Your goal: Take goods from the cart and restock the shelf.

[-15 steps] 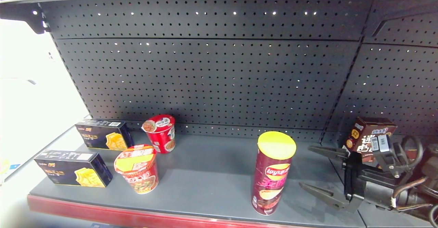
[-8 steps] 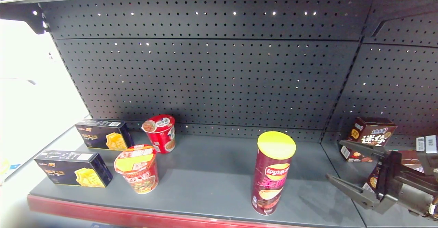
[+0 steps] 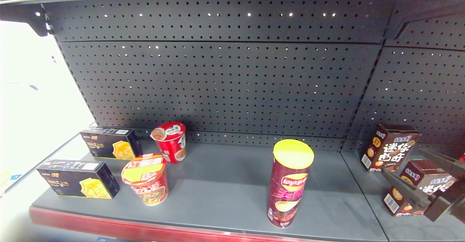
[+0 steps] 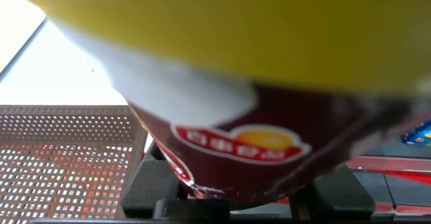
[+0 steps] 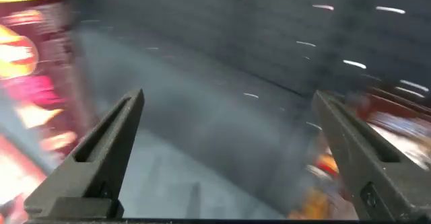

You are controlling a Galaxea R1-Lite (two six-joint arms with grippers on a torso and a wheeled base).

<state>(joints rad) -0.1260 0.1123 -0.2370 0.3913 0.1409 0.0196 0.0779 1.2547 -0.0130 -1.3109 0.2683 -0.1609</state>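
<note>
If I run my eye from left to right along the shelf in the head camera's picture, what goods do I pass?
Front blue box → rear blue box → yellow-lidded noodle cup → red noodle cup → chips can → rear brown box → front brown box.

Shelf deck (image 3: pixel 225 184) is showing smooth matt grey painted metal; pegboard back panel (image 3: pixel 218 82) is looking the same, perforated. Chip can (image 3: pixel 288 187) is carrying a glossy printed wrap and a matt yellow plastic lid. Second chip can (image 4: pixel 249 143) is showing the same wrap. Noodle cups (image 3: pixel 145 178) are shining under film. Blue boxes (image 3: pixel 78 178) and brown boxes (image 3: pixel 390 147) are reading as glossy card. Right gripper (image 3: pixel 401 161) is looking matt dark grey.
</note>
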